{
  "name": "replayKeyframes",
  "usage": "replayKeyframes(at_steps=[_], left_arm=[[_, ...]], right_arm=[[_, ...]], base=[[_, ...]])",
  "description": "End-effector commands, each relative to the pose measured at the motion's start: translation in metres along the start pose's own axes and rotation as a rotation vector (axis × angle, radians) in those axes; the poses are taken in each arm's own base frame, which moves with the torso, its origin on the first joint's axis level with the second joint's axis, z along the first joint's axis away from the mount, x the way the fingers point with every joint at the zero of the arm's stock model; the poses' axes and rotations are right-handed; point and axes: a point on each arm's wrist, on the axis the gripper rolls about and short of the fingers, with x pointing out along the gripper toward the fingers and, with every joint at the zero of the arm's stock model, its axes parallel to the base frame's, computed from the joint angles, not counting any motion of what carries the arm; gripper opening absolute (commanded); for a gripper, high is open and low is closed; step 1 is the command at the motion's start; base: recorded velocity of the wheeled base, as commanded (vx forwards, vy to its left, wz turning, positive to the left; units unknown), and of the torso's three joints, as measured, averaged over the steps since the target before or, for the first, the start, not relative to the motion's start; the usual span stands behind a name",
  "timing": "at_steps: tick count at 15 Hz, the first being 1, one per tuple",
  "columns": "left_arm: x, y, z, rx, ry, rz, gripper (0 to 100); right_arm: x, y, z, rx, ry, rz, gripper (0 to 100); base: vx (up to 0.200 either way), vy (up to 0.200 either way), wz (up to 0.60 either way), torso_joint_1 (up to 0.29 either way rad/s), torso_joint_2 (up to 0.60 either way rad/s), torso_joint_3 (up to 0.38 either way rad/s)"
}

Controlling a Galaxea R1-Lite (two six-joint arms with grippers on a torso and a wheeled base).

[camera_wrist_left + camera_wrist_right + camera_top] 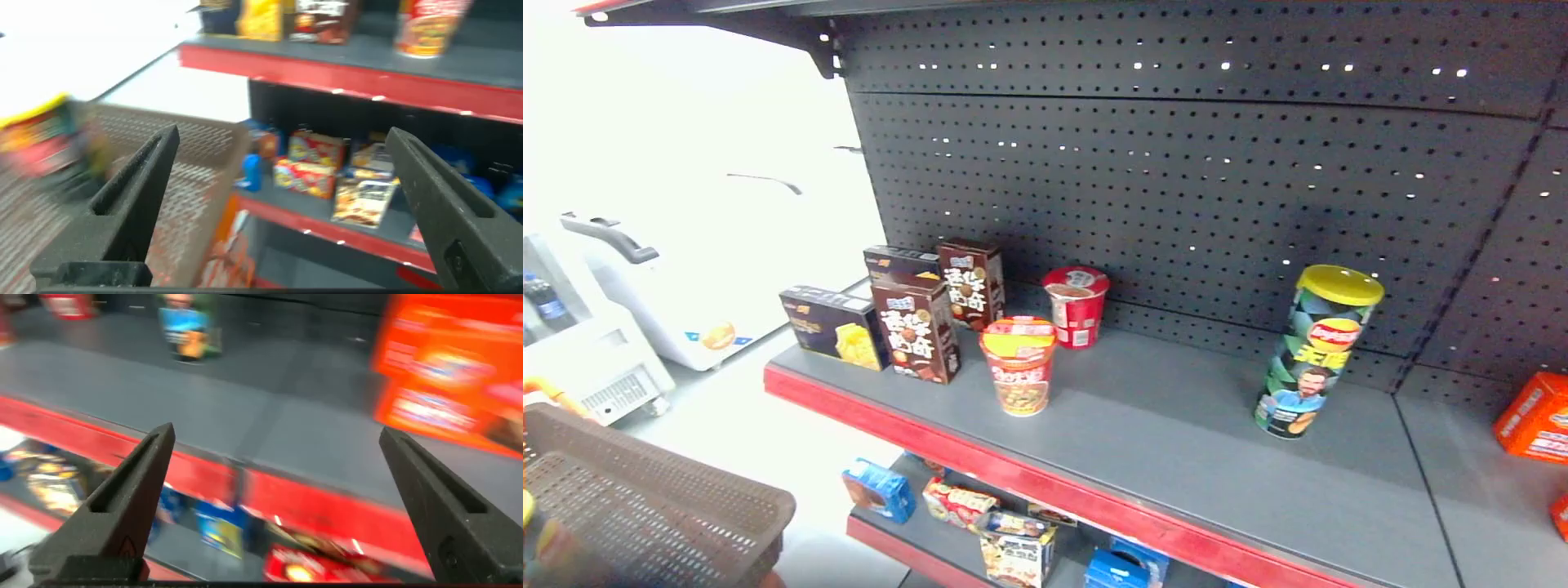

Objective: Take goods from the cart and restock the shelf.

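Head view: I see shelf [1176, 441] ahead. Chips can [1319, 351] upright right of centre. Noodle cup [1018, 365] near front edge, red cup [1076, 306] behind it. Brown boxes [916, 331] at left end, orange box [1535, 416] in next bay. Basket [645, 506] low on my left. Left gripper [282, 163] by basket, fingers spread, nothing between. Yellow-topped item [49, 135] in basket, too blurred to name. Right gripper [278, 457] also spread, empty, facing shelf edge near orange box.
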Motion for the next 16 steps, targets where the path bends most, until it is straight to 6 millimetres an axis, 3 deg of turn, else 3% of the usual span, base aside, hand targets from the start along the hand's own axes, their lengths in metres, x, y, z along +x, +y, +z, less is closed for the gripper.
replayKeyframes(at_steps=[1, 12, 14, 16], left_arm=[[0.000, 0.000, 0.000, -0.001, 0.001, 0.001, 100], [0.000, 0.000, 0.000, 0.002, 0.000, 0.018, 100], [-0.006, 0.001, 0.038, 0.078, -0.033, 0.041, 100], [0.017, 0.001, 0.086, 0.092, 0.096, 0.052, 100]], right_arm=[[0.000, 0.000, 0.000, 0.000, 0.002, 0.000, 100], [0.000, 0.000, 0.000, 0.003, 0.000, 0.000, 100], [0.000, 0.000, 0.000, 0.003, 0.000, 0.000, 100], [0.000, 0.000, 0.000, 0.003, 0.000, 0.000, 100]], base=[[0.000, 0.000, 0.60, 0.002, 0.01, -0.002], [0.000, 0.000, 0.55, 0.004, 0.00, 0.001], [0.000, 0.000, 0.00, 0.000, 0.00, 0.000], [0.000, 0.000, 0.00, 0.000, 0.00, 0.000]])
